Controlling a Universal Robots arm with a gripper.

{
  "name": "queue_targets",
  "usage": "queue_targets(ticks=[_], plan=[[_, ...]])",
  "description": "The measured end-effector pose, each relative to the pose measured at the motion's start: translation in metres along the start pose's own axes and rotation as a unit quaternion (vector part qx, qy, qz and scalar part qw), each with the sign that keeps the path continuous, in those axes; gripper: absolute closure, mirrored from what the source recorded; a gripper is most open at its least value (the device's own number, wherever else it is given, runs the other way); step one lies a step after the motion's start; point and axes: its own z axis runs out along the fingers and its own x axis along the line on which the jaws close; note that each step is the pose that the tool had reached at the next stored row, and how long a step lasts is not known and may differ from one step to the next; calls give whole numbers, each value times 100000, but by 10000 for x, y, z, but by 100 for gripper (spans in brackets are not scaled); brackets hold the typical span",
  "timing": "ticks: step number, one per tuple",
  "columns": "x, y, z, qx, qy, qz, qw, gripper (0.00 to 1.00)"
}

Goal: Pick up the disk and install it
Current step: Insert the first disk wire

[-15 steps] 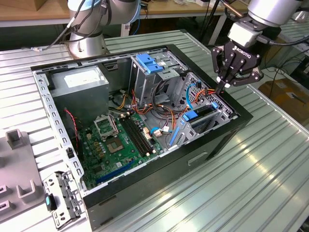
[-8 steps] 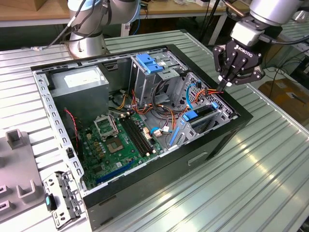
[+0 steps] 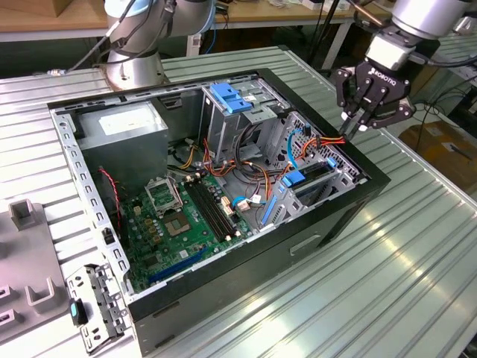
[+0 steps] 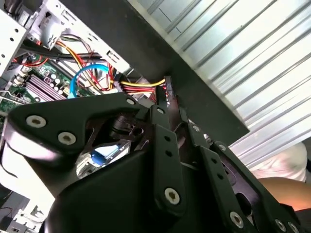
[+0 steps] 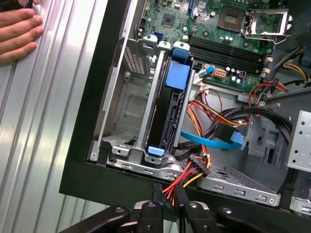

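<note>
The disk (image 5: 166, 119) stands on edge in a slot of the metal drive cage (image 5: 127, 104) at the case's near corner, with blue rails at both ends. In the exterior view the disk (image 3: 302, 181) sits low in the case at the view's right. My gripper (image 3: 349, 133) hangs over the case's black rim just beyond that cage. Its fingers are shut on a bundle of red, yellow and orange power wires (image 5: 187, 177). The second wrist view shows the gripper (image 4: 167, 88) pinching the same wires (image 4: 141, 85). The first wrist view has the gripper (image 5: 168, 198) right at the rim.
The open computer case (image 3: 298, 242) lies on a ribbed metal table (image 3: 387, 283). Inside are a green motherboard (image 3: 186, 216), a grey power supply (image 3: 123, 127), a tall cage with a blue tab (image 3: 227, 97) and a blue data cable (image 5: 214, 143). A person's hand (image 5: 17, 31) rests on the table.
</note>
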Motion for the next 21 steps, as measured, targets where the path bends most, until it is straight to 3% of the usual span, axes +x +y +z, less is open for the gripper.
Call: queue_targets(ticks=[2, 6, 8, 9, 11, 13, 16, 18, 20, 21], plan=[[1, -5, 8, 4, 99, -2452, 99970, 76], [2, -7, 26, 16, 231, -6589, 99782, 75], [3, -14, 31, 21, 295, -8327, 99652, 75], [4, -15, 34, 24, 330, -9414, 99555, 69], [4, -17, 40, 31, 393, -11336, 99355, 69], [4, -18, 48, 37, 455, -13129, 99133, 69], [4, -19, 67, 47, 555, -16099, 98694, 69], [4, -19, 94, 52, 631, -18266, 98316, 69], [4, -21, 125, 57, 721, -20749, 97821, 69], [4, -21, 132, 59, 737, -21387, 97683, 69]])
